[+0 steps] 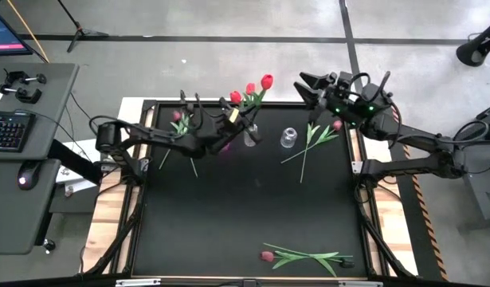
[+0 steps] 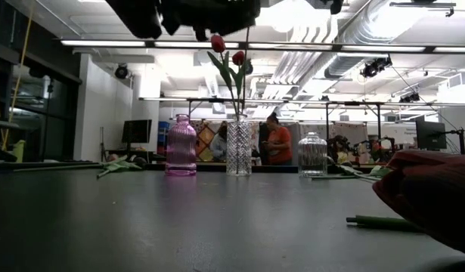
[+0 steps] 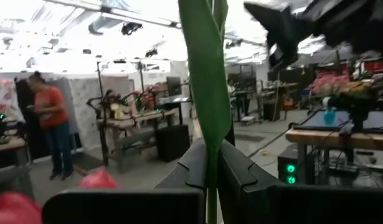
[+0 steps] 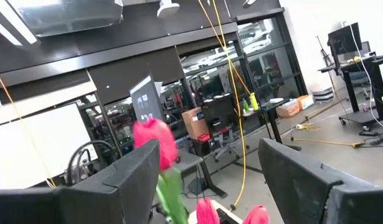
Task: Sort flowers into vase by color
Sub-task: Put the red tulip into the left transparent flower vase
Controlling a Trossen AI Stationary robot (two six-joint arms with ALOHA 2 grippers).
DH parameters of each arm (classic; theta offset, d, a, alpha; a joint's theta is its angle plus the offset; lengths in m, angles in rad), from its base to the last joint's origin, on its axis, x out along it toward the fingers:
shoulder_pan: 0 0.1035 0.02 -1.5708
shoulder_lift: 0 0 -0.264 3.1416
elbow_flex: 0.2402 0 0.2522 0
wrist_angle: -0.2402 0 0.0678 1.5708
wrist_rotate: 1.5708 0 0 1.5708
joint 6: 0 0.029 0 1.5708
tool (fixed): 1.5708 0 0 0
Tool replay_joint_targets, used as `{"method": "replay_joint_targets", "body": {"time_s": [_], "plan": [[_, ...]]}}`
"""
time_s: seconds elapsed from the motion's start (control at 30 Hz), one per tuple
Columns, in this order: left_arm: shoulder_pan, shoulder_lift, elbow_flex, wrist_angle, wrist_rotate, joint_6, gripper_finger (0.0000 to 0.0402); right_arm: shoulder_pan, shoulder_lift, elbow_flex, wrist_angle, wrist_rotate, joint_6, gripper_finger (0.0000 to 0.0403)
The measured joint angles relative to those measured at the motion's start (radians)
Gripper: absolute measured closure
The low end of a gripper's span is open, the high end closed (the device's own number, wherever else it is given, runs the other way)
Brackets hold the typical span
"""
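Green stem (image 3: 208, 118) stands upright, pinched by left fingers (image 3: 197, 171); right fingers (image 4: 138, 165) spread

My black tabletop (image 1: 252, 207), red tulips (image 1: 251, 89) on green stems in my clear ribbed vase (image 2: 238, 147), a pink bottle vase (image 2: 181, 147), a clear glass bottle (image 2: 313, 154), a pink tulip (image 1: 267, 256) with green leaves, my dark left hand (image 1: 229, 116).

Matt black table (image 1: 252, 207); clear ribbed glass vase (image 2: 238, 147); pink glass bottle (image 2: 181, 147).
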Motion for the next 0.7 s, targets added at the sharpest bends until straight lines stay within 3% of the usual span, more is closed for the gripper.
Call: {"method": "replay_joint_targets", "body": {"time_s": [0.4,0.7], "plan": [[0.033,-0.009,0.000,0.010,-0.050,0.035,0.0401,0.000,0.001,0.000,-0.060,0.000,0.007,0.0142],[0.042,-0.010,0.000,-0.021,-0.050,-0.062,0.0401,0.000,0.002,0.000,-0.067,0.000,0.004,0.0142]]}}
